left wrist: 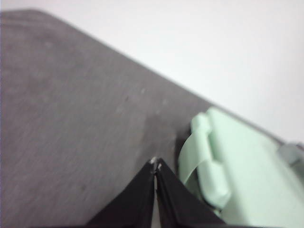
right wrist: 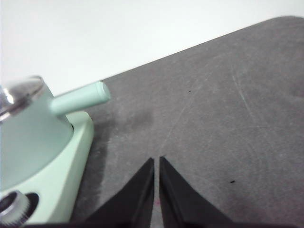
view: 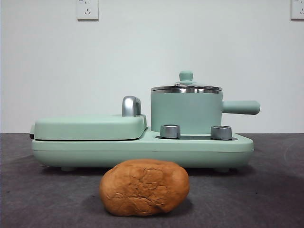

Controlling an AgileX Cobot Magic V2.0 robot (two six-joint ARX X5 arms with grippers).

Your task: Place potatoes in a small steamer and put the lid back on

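Front view shows the potato [view: 144, 187] lying on the dark grey bench [view: 266, 190], near the camera and apart from the appliance base [view: 142, 151] behind it. On the right part of this base the small steamer [view: 186, 113] is standing, and the lid [view: 186, 85] is seated on its steel rim, so the pot is closed. On the left part a flat grill plate [view: 89, 127] with a chrome handle [view: 131, 105] is seen.

No arm is seen in the front view. The left tool [left wrist: 156, 165] is held above bare bench beside the left end of the appliance, with its jaws pressed together and nothing between them. The right tool [right wrist: 156, 161] is held near the steamer handle [right wrist: 78, 97], its jaws almost touching and also empty.

It is judged that the lid must be lifted first. The small round knob [view: 186, 75] should be taken from above with the jaws opened wide before descent, and the glass should be raised straight so the rim is not dragged.

The potato has rough, cracked orange-brown skin and an oval shape, so a firm grip across its narrow side is advised. The pot body is smooth and mint-green
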